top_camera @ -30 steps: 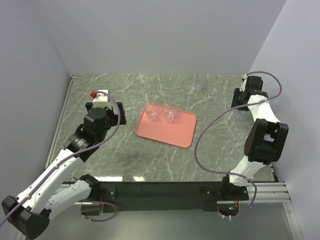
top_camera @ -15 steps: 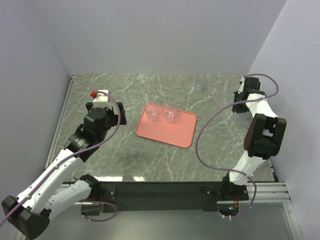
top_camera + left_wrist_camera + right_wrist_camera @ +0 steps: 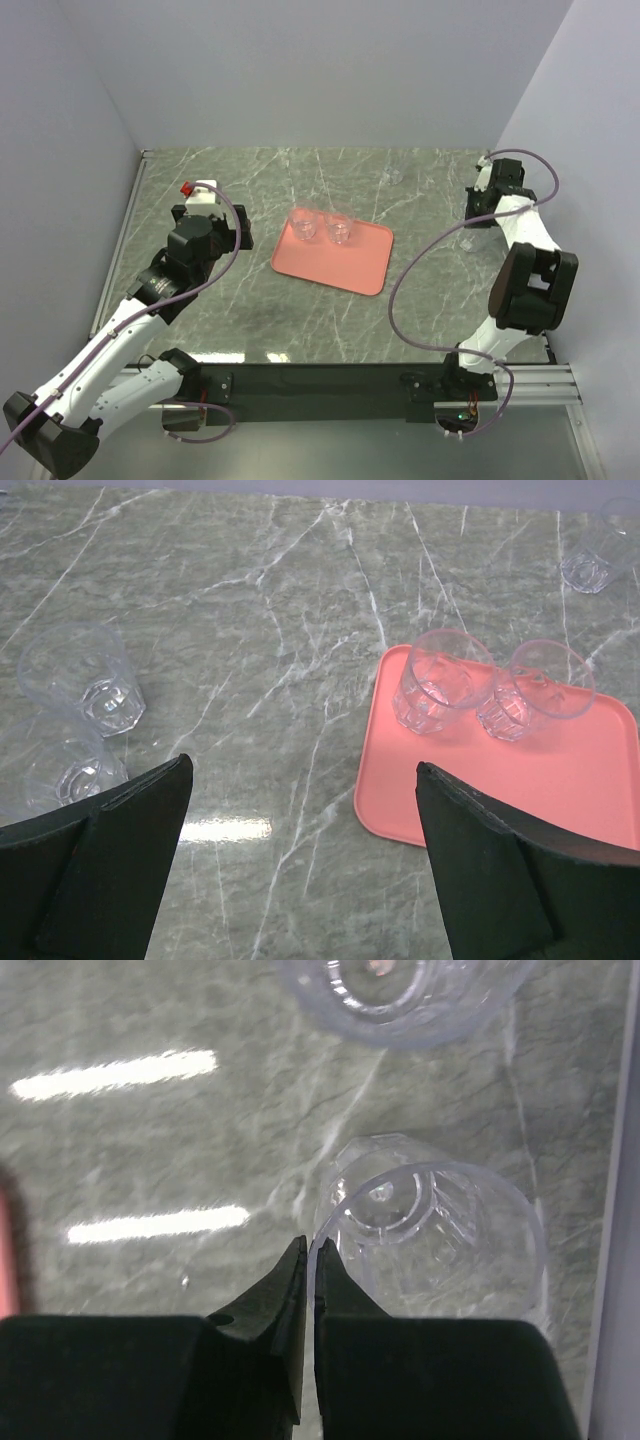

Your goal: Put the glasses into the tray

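Right claw (image 3: 308, 1260) pinches a glass (image 3: 440, 1225) by its rim, right of the tray (image 3: 350, 268): likely light, slippery, fragile; left claw (image 3: 302, 770) gapes.

Losing the tray (image 3: 560, 780) off the right edge and under a finger (image 3: 500, 880) of the left gripper (image 3: 302, 767). Clipping the upper glass (image 3: 400, 990) at the top edge; burying the near rim of the nearer glass (image 3: 430, 1230) behind the right gripper (image 3: 309, 1260).

Table (image 3: 300, 310) is green marble-patterned with white veins. I see plain pale walls (image 3: 320, 70) on three sides. Overhead light leaves bright glare streaks (image 3: 225, 828) on the tabletop.
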{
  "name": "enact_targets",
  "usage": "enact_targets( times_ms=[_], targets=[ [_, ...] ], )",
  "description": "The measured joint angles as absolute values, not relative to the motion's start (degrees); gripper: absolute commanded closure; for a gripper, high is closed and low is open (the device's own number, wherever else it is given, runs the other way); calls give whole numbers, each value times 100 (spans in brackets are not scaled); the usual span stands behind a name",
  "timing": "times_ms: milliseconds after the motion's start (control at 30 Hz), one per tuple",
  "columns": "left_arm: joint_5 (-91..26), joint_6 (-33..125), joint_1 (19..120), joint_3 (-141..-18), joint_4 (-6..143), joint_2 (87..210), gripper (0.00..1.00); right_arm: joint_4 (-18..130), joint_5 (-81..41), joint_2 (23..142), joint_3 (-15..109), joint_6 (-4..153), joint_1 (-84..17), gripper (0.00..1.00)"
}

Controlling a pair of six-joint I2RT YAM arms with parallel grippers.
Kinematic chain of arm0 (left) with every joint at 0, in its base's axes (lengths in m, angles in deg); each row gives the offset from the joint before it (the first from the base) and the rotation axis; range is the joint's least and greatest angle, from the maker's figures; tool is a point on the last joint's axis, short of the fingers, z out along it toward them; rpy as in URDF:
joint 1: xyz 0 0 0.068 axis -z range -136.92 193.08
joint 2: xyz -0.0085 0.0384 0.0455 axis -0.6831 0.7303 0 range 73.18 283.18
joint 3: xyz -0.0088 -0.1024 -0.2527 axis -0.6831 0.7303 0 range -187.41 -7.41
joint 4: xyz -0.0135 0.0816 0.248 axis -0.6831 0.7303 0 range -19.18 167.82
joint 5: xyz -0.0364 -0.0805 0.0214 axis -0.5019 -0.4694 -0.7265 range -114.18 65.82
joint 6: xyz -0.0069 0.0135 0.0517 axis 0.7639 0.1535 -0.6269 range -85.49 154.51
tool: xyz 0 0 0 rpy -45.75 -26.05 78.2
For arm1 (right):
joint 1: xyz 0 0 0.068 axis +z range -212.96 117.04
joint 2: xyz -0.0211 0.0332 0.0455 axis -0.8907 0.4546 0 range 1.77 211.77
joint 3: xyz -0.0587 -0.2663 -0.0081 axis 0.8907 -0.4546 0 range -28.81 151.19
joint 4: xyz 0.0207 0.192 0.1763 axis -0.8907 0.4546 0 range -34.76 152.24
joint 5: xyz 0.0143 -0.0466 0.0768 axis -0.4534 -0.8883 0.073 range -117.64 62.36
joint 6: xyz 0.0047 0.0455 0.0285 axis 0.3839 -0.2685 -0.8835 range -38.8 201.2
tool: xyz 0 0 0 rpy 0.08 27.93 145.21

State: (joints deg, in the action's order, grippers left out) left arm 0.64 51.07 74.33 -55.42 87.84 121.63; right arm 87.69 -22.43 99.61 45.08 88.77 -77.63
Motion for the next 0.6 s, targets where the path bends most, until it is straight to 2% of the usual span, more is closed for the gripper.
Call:
enact_targets(
  times_ms=[300,600],
  targets=[
    [61,5107,7433,-5542,8779,12125,1,9040,-892,8960,4274,9430,-7755,100],
    [61,5107,7433,-5542,8779,12125,1,9273,146,8726,4088,9784,-7322,100]
  ],
)
